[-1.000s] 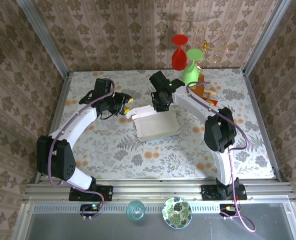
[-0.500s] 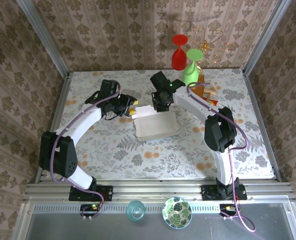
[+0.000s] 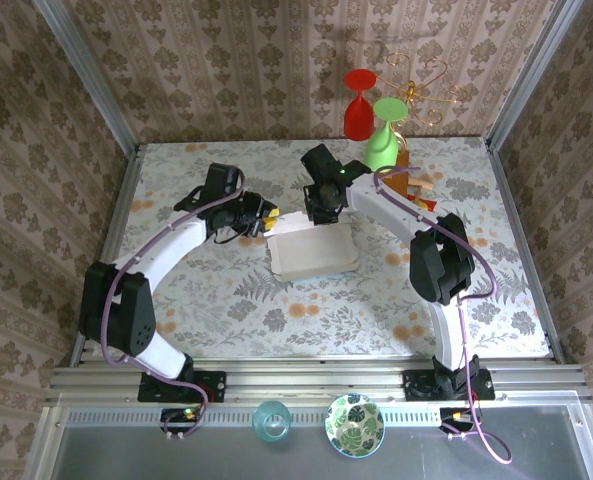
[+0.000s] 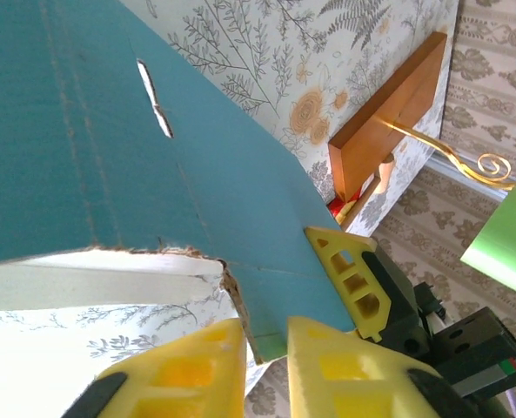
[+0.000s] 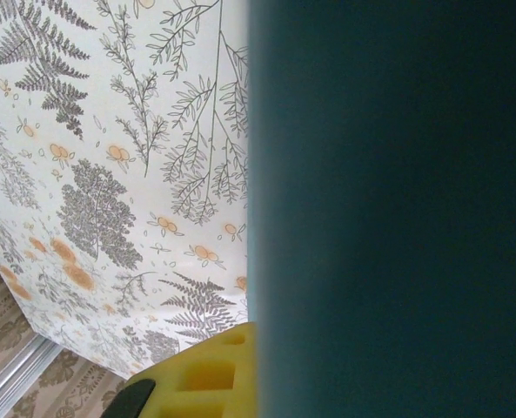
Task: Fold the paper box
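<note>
Where the paper box (image 3: 314,252) lies at the centre of the top view on the floral table (image 3: 216,300), white inside upward, the left end effector (image 3: 266,214) pinches its blue flap at the upper-left corner; the right end effector (image 3: 319,207) is clenched on the box's far edge; a leaf-patterned bowl (image 3: 354,425) and a glass (image 3: 271,421) stand at the frame's bottom.

A pale cloth printed with grey ferns and orange flowers covers the table (image 3: 226,300). At the far edge, right of the middle, a red goblet (image 3: 359,105) stands just beside a green goblet (image 3: 384,135). Curling gold wire (image 3: 426,85) rises behind them, and a brown-orange wooden block (image 4: 388,109) sits at their foot. On the near side, beyond the metal rail (image 3: 306,385), a teal glass bowl (image 3: 272,421) and a leaf-patterned bowl (image 3: 354,425) sit side by side. Damask wallpaper (image 3: 226,70) closes in the sides and back.
</note>
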